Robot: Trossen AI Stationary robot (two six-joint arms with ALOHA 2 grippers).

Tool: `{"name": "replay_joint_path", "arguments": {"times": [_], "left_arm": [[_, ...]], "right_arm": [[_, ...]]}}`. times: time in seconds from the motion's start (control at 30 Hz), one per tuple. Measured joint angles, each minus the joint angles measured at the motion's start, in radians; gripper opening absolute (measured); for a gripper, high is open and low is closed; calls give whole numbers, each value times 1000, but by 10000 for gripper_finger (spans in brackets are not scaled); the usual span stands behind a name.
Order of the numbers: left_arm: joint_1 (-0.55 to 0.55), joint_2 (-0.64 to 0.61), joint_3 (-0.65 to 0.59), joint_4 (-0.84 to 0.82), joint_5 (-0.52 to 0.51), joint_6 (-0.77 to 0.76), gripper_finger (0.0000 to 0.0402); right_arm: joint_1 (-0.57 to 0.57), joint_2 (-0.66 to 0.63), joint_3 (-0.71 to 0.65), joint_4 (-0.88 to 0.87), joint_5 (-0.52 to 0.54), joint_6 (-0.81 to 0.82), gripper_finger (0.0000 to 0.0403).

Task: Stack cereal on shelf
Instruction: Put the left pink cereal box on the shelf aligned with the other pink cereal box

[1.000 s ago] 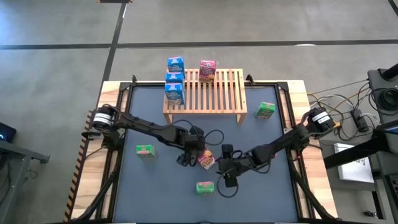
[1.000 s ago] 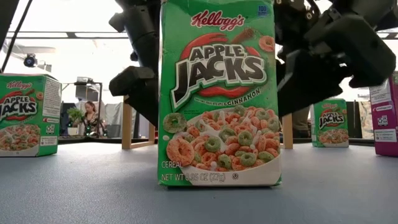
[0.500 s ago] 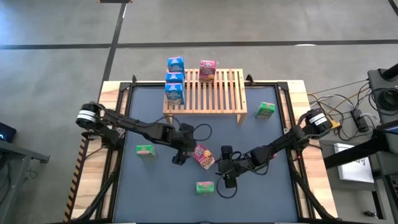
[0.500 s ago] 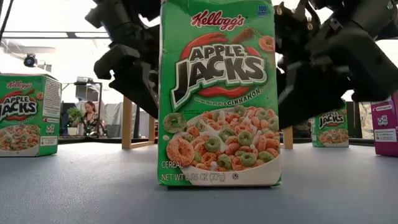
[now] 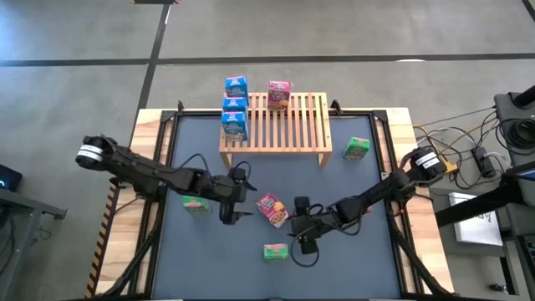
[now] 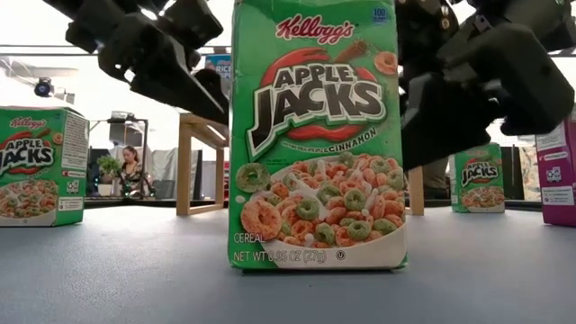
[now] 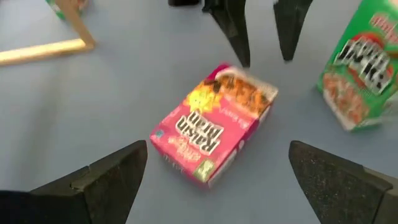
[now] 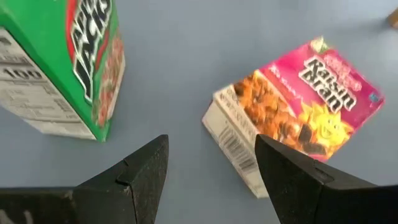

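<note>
A pink Raisin Bran box [image 5: 271, 208] lies flat on the dark table [image 5: 359, 251], printed front up, between the two hands and touching neither; the left hand [image 5: 236, 206] hangs just to its left, fingers spread wide and holding nothing; the right hand [image 5: 294, 227] sits just right of it and nearer the front edge, fingers likewise apart and empty; a green Apple Jacks box [image 5: 276, 251] stands near the front, just below the right hand; a second green box [image 5: 196, 202] stands on the left under the left arm, and a third green box [image 5: 357, 148] stands at the right, beside the shelf [image 5: 292, 125]; three blue boxes [image 5: 235, 107] line the shelf's left end, and another pink box [image 5: 279, 94] stands at its back edge.
</note>
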Motion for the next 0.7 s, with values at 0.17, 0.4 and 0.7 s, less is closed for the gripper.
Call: {"name": "replay_joint_path", "arguments": {"times": [0.17,0.4,0.7], "left_arm": [[-7,-12,-45,91,0,-19,374],[-7,-4,-67,141,-1,-38,374],[-7,0,-67,145,-1,-52,374]], "right_arm": [[-4,0,1,9,5,-12,231],[-22,18,-1,5,8,6,231],[-21,24,0,-19,-4,32,231]]}}
